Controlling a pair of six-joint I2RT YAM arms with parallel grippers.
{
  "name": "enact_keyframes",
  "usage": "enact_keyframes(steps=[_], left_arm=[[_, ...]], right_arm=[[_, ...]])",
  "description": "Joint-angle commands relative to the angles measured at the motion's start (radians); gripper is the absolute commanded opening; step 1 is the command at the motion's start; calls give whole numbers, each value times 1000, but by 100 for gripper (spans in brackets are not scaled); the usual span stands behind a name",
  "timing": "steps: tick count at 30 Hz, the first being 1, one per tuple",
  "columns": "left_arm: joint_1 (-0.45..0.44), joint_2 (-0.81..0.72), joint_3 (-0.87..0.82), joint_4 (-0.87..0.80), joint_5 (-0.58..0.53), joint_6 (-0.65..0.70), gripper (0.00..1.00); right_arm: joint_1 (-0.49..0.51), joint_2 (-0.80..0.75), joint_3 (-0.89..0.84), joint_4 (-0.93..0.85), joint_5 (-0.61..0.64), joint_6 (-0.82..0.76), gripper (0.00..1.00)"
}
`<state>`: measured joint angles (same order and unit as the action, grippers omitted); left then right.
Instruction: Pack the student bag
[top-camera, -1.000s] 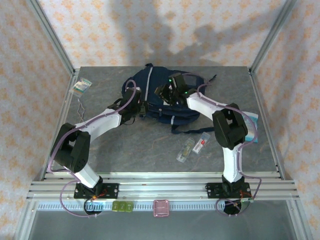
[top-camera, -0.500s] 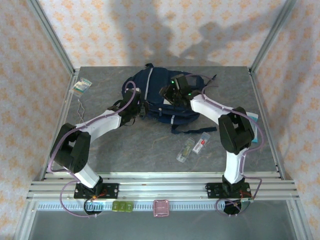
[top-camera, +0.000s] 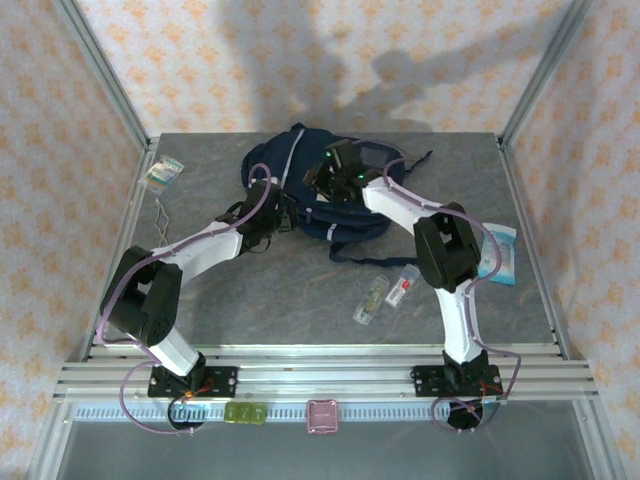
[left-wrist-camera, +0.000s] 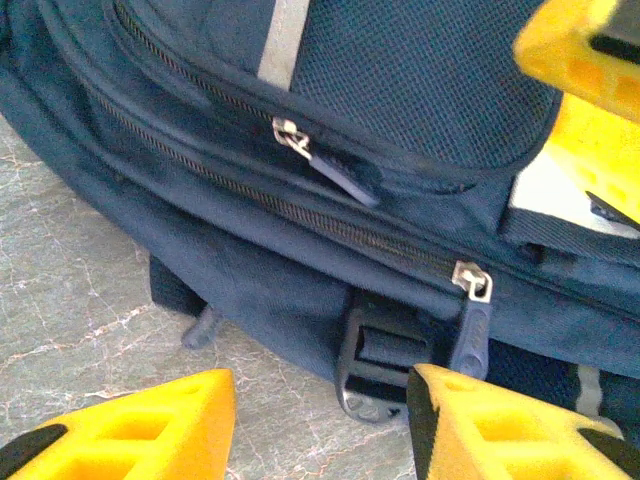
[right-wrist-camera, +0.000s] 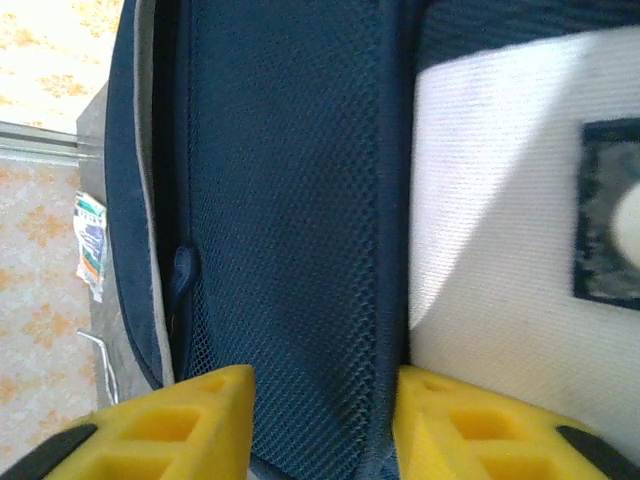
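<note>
Student bag lies flat far-centre on the worktop, zips look shut. Left fingers sit low at its side, half apart, holding nothing, just beside the zip pull – prob. lining up to open it. Right fingers, also part-open w/ nothing pinched, straddle the mesh panel on top; we reckon that's steadying the bag

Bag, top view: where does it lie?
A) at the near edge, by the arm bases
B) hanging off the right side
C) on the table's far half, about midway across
C: the bag lies wholly on the table, on its far half and roughly centred.
</note>
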<state>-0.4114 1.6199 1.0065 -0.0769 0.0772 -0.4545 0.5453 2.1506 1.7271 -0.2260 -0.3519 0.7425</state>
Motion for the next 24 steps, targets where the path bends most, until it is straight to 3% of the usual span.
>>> enact_keyframes(steps=[1,3,6,7,10,14,20,24], left_arm=[[3,-14,-13,34,-35,-19,50],[3,-15,-9,33,-60,-19,51],[6,-18,-3,28,-94,-18,52],[8,-20,-3,25,-107,-19,52],[20,-24,-5,28,-125,-27,53],[51,-48,-19,48,-142,-19,63],[88,-73,11,38,-57,26,63],[80,-65,-10,74,62,26,60]], right_arm=[[0,89,33,-181,113,12,41],[-5,134,61,-221,119,38,38],[-5,193,126,-295,190,37,5],[-4,203,135,-309,202,35,0],[-17,213,118,-305,180,30,0],[-23,85,-50,-147,153,42,0],[-48,-175,-300,-24,131,36,0],[-51,-314,-416,74,71,60,0]])
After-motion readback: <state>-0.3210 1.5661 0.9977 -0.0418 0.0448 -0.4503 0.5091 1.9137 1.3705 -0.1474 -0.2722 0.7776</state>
